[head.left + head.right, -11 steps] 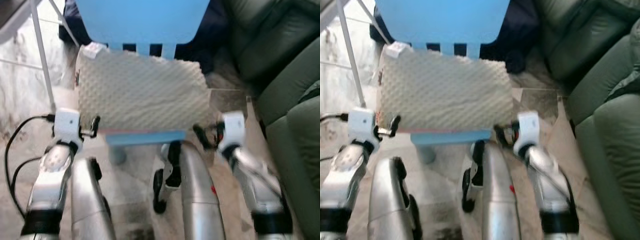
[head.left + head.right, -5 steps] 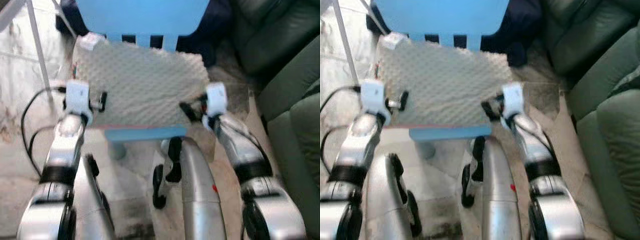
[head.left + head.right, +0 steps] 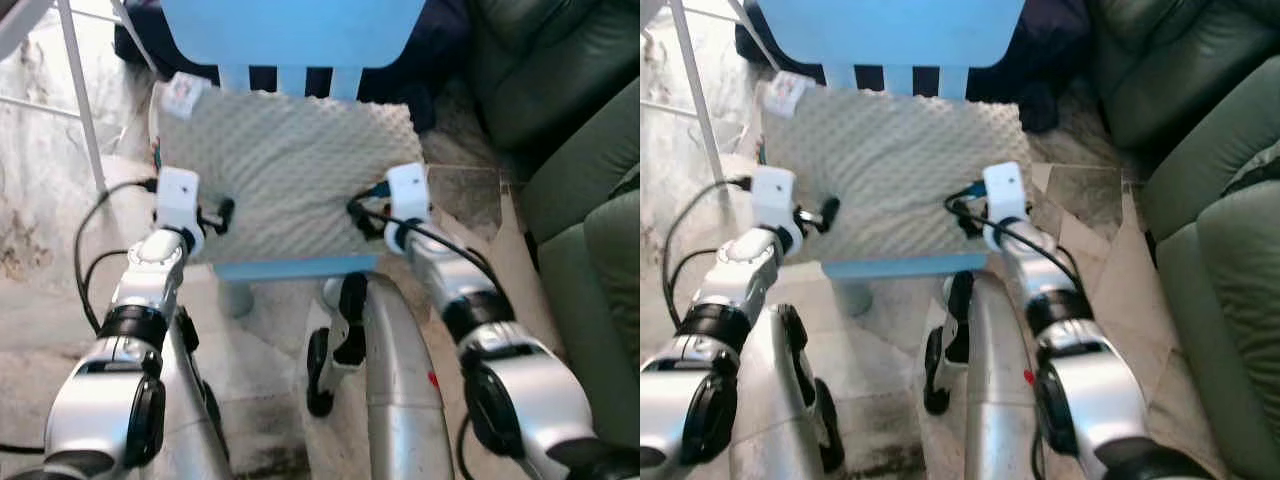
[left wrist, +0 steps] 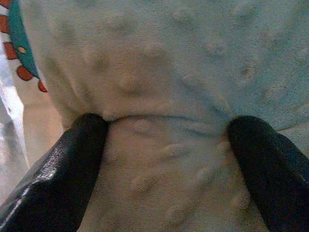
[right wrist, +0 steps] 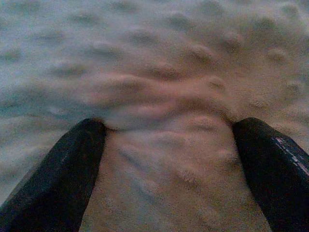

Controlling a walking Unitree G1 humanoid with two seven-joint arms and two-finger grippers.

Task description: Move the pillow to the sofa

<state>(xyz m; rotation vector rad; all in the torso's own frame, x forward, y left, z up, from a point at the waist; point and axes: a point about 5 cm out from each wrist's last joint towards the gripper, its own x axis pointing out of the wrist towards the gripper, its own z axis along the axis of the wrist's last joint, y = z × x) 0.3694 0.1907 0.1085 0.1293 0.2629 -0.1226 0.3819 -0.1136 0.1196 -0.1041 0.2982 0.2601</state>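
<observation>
A cream, bumpy-textured pillow point(image 3: 285, 170) lies flat on the seat of a light blue chair point(image 3: 295, 25), at 12 o'clock from the robot, its far edge against the slatted chair back. A white tag point(image 3: 183, 93) sits at the pillow's corner at 11 o'clock. The left gripper point(image 4: 164, 130) presses into the pillow's edge at 10 o'clock; its two black fingers point(image 4: 63, 164) are spread wide, the soft fabric bulging between them, a strip of teal and orange print showing beside one finger. The right gripper point(image 5: 169, 128) presses into the opposite edge at 1 o'clock, its fingers point(image 5: 53, 169) likewise spread apart with the dimpled cover bunched between them. Neither pair has closed on the fabric. The dark green leather sofa point(image 3: 575, 150) stands from 1 to 3 o'clock, well apart from the pillow. A white metal frame point(image 3: 82, 100) stands at 10 o'clock on the marble floor point(image 3: 40, 270).
</observation>
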